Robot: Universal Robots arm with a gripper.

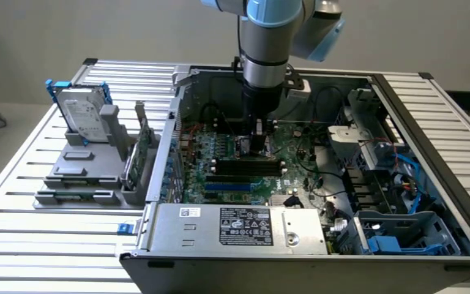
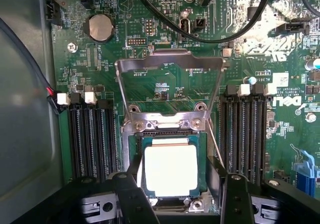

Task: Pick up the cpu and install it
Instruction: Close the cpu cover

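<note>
The cpu point(image 2: 170, 169), a small square chip with a bright silver top and green rim, lies level in the dark metal-framed socket point(image 2: 165, 120) on the green motherboard. The socket's load plate point(image 2: 170, 64) is swung up and open behind it. My gripper point(image 2: 172, 179) is straight above the socket, and its two black fingers point(image 2: 131, 186) stand open on either side of the cpu. In the exterior view the gripper point(image 1: 257, 144) reaches straight down into the open computer case, over the middle of the board.
Black memory slots point(image 2: 92, 134) point(image 2: 245, 129) flank the socket closely. Black cables point(image 2: 220, 37) loop across the board beyond it. The silver power supply point(image 1: 235, 226) fills the case's near side. A blue-framed hard drive point(image 1: 84, 113) stands in a grey fixture at the exterior view's left.
</note>
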